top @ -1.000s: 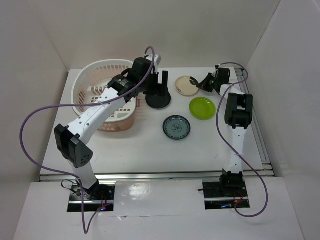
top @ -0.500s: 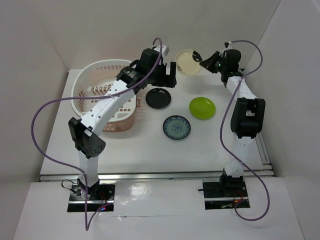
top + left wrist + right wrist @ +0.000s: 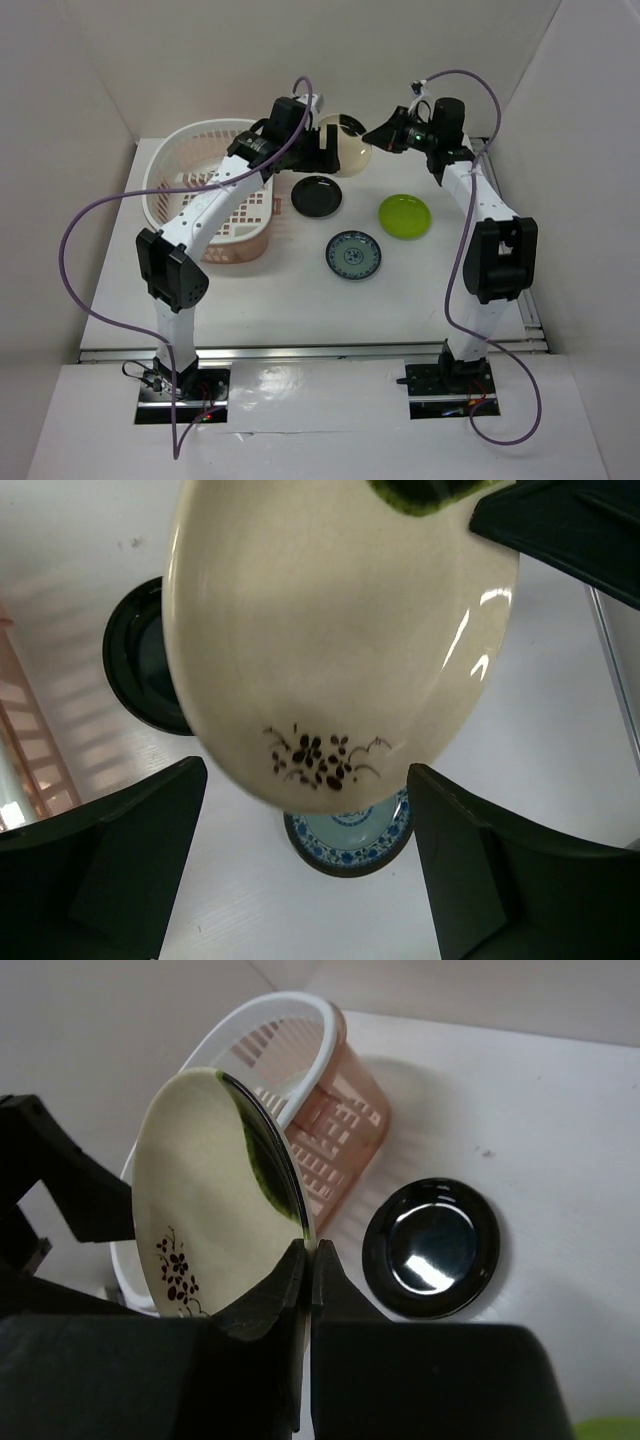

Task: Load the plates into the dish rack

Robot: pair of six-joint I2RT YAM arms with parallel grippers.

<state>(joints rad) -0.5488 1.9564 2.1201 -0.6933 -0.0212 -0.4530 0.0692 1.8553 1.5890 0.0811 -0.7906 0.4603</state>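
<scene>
The right tool (image 3: pixel 385 135) was pinched shut on the thin rim of the cream plate (image 3: pixel 345 143), holding it on edge in the air just to the right of the dish rack (image 3: pixel 205 126). The left tool (image 3: pixel 325 150) stood wide open around the plate's lower edge, its fingers apparently not touching it. The black plate (image 3: pixel 316 196) lay on the surface (image 3: pixel 300 300) right of the rack, roughly under the raised one. The lime green plate (image 3: pixel 405 215) and the blue-white patterned plate (image 3: pixel 353 254) lay farther right of the rack. This looked like a handover. The grip on a glossy rim was slight, so a nudge from a closing left finger could swing the plate. If the right tool let go early, the plate would likely drop onto the black one.
</scene>
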